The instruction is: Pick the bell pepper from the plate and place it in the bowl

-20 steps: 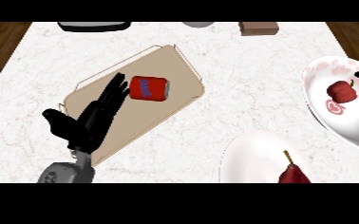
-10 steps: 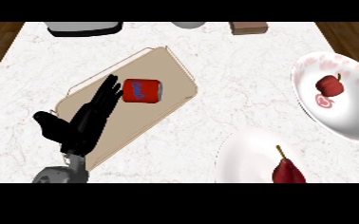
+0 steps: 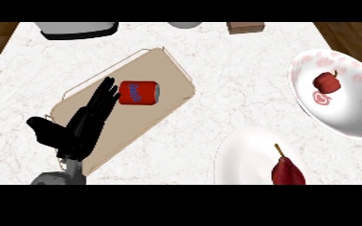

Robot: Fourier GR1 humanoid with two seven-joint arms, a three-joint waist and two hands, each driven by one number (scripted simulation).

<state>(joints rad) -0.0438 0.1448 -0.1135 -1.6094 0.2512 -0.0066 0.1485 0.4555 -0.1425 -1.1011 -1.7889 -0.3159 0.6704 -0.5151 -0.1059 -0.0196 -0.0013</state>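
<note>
- Pear (image 3: 286, 173): dark red with a thin stem pointing up, lying in the white bowl (image 3: 240, 158) at the lower right of the frame, partly cut off by the lower edge.
- Plate (image 3: 332, 117): white with a pink pattern, at the right edge, above the bowl and near it. A small red item (image 3: 327, 81) rests inside it; it is the bell pepper.
- My left hand (image 3: 83, 124): at the lower left, over the tan tray (image 3: 170, 72), fingers straight and spread with the thumb out to the left, holding nothing.
- Fingertips (image 3: 109, 87): just beside the red can (image 3: 139, 93), which lies on its side on the tray; contact cannot be confirmed.
- My right hand: not visible.
- Hand and pepper: well apart.
- Top edge: a grey object (image 3: 76, 28), a smaller grey one (image 3: 185, 25) and a brown block (image 3: 245, 27).
</note>
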